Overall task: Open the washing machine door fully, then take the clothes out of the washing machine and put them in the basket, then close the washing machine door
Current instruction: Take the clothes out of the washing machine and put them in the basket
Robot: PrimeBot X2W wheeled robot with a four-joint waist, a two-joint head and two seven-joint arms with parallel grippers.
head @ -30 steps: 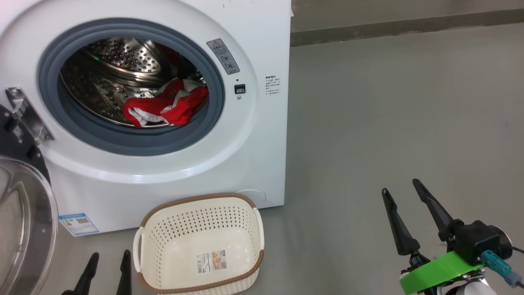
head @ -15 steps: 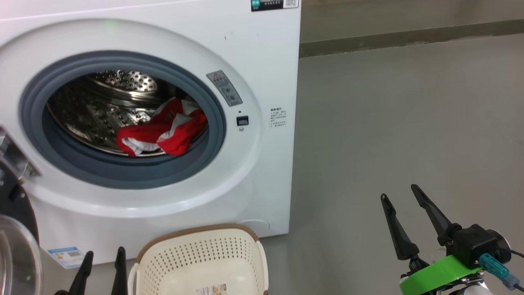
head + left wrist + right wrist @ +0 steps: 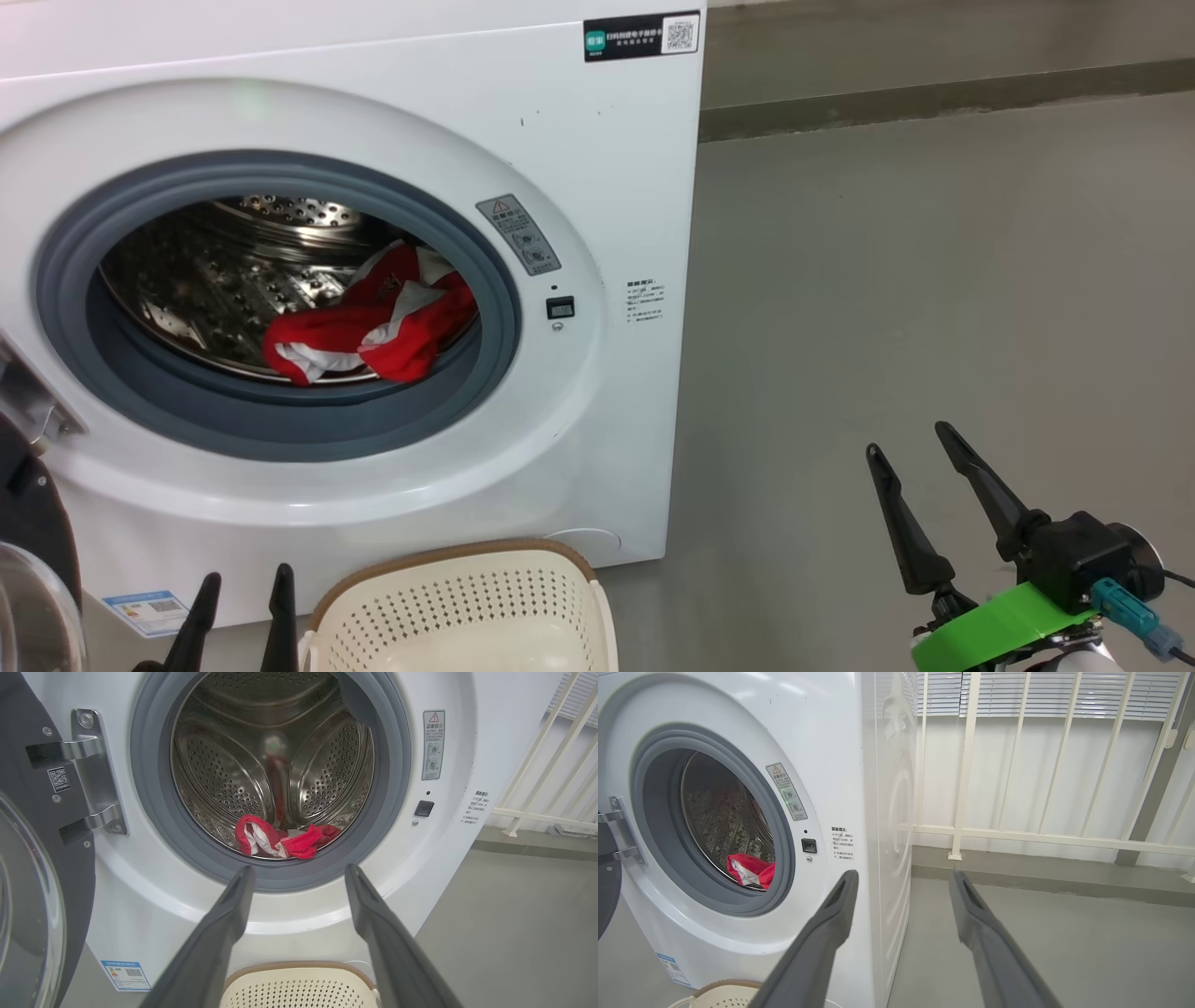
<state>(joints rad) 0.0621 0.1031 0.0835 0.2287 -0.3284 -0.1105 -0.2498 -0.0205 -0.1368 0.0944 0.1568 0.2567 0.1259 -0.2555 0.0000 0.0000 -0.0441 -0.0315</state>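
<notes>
- Left gripper (image 3: 247, 572) at the bottom left of the head view, just beside the basket (image 3: 467, 597), its two dark fingers spread apart, with nothing between them.
- In the left wrist view, pointed at the washing machine (image 3: 597, 187), toward the low part of its round hole, not touching it.
- Right gripper (image 3: 907, 439) at the bottom right of the head view, over the bare grey floor (image 3: 934, 280), well apart from the machine, fingers spread wide too, holding nothing.
- A bright green band (image 3: 999, 625) around the arm just behind those fingers.
- Washing machine door (image 3: 23, 802) swung open to the left, hanging on a shiny metal hinge (image 3: 93, 774), black rim and clear glass bowl at the left edge of the left wrist view.
- Clothes (image 3: 364, 327) inside the machine: a red and white heap at the bottom front of the steel drum (image 3: 224, 770), just behind the grey rubber ring (image 3: 280, 429).
- Both grippers well apart from the clothes.
- Basket on the floor right in front of the machine, below the round hole, its cream wall full of little holes, with a brown rim on top.
- A small blue sticker (image 3: 145, 611) low on the machine's front, and a black sticker (image 3: 642, 35) at its top right corner.
- A white railing (image 3: 1017, 835) by the wall past the machine's side, in the right wrist view.
</notes>
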